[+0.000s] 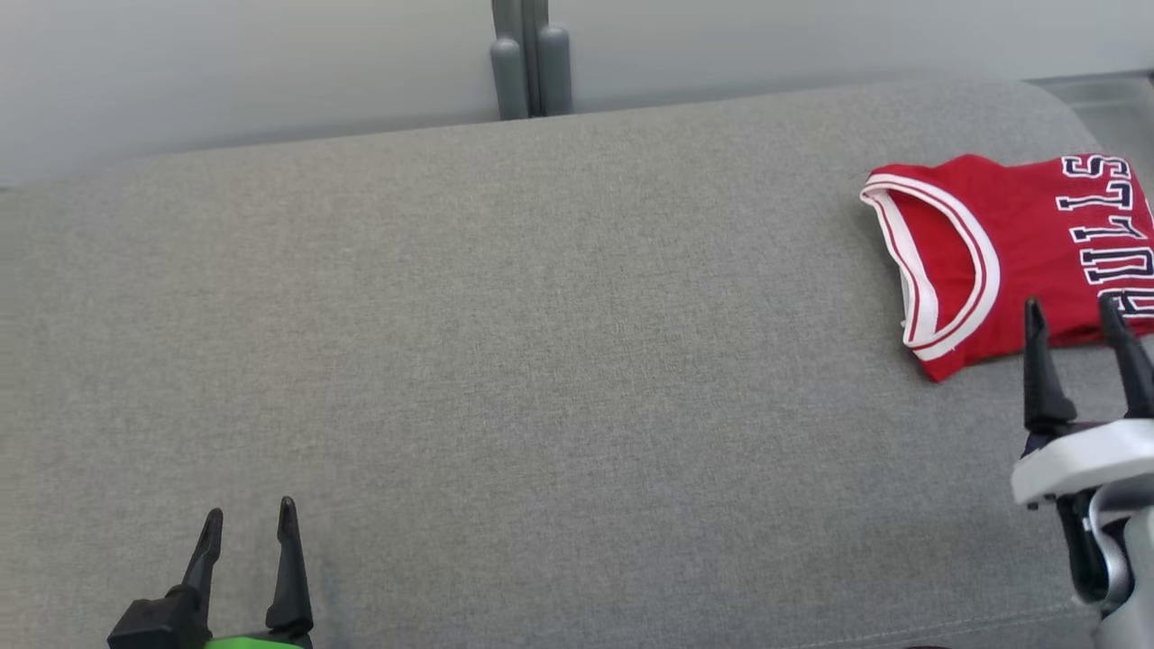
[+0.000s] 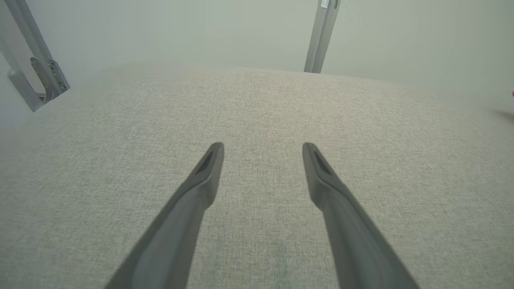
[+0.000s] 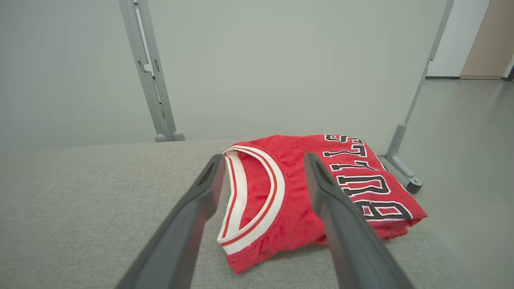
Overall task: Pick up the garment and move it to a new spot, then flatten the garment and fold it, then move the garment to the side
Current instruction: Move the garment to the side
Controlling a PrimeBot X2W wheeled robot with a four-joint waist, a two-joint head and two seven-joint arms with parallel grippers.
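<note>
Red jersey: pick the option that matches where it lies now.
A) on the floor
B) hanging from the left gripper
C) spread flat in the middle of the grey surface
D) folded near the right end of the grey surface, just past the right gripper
D: in the head view the red jersey lies folded near the right end of the grey surface, just beyond the open right gripper, which is not holding it.

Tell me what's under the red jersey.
The folded jersey lies on the grey cushion, near its right end. Anything between its layers or beneath it is covered. The open right pincer points at its near edge.
</note>
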